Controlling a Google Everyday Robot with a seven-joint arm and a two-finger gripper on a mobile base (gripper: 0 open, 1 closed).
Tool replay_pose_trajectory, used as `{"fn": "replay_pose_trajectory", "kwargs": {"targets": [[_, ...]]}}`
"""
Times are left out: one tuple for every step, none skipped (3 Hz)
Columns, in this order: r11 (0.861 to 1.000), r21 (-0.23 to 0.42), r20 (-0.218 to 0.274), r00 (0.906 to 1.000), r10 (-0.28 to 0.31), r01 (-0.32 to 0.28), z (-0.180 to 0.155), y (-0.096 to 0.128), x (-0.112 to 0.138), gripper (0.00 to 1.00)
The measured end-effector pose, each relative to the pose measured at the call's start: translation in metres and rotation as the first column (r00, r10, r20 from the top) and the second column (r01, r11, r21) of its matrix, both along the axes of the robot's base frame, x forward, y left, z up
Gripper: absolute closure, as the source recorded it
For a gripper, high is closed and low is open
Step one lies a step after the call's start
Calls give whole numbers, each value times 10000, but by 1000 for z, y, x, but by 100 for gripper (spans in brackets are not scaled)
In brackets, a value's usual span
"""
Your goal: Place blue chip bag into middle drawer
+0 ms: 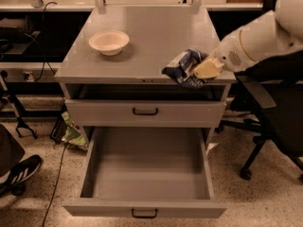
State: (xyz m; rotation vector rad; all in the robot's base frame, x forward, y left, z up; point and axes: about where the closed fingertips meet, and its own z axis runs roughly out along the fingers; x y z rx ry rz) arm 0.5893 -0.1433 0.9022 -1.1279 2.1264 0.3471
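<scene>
The blue chip bag (181, 66), crumpled dark blue and white, hangs at the front right edge of the grey cabinet top (151, 32). My gripper (204, 70) comes in from the right on a white arm and is shut on the bag's right side. The middle drawer (88, 169) is pulled wide open below, a deep grey tray with nothing in it and a small black handle (143, 213) on its front. The bag is above and a little left of the drawer's back right corner.
A cream bowl (109, 41) stands on the cabinet top at the left. Another grey drawer front (145, 111) with a like handle is shut above the open drawer. A green bag (73, 132) lies on the floor at the left. A black office chair (272, 122) stands at the right.
</scene>
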Motion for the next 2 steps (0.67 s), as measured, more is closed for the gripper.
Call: {"fn": "replay_pose_trajectory", "kwargs": {"targets": [[9992,404,-326,9994,74,-61,-22,2,-11,100],[9958,896,-915,9957,-106,188,-55,2,-26,100]]}}
